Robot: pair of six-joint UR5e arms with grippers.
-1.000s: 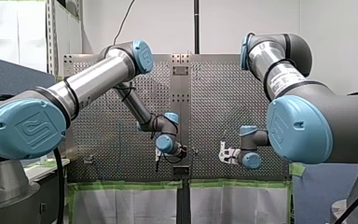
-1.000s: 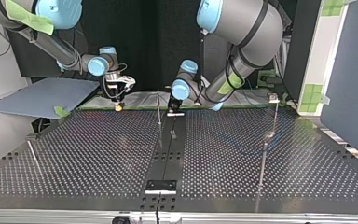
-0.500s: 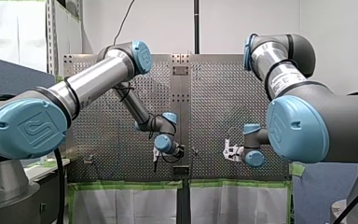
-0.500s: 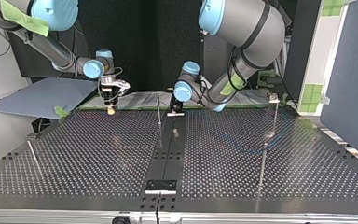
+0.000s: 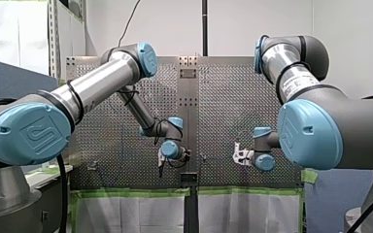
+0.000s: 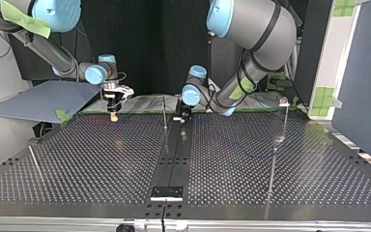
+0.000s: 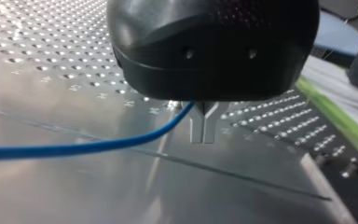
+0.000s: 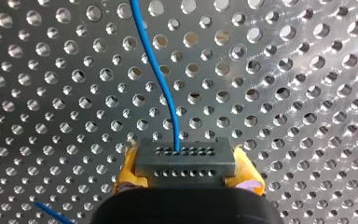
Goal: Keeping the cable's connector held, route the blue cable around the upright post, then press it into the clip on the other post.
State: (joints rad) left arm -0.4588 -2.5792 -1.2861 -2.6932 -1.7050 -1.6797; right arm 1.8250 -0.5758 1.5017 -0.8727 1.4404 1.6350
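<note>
Right pincer slides further toward nine o'clock in the top view, pads clamped on the connector. Left pincer, pinched on the cable, sits at the post's three o'clock. Routing looks barely begun.

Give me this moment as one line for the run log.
right gripper: shut on connector | left gripper: shut on blue cable | cable leaves connector over perforated table | routing around post: cannot tell
</note>
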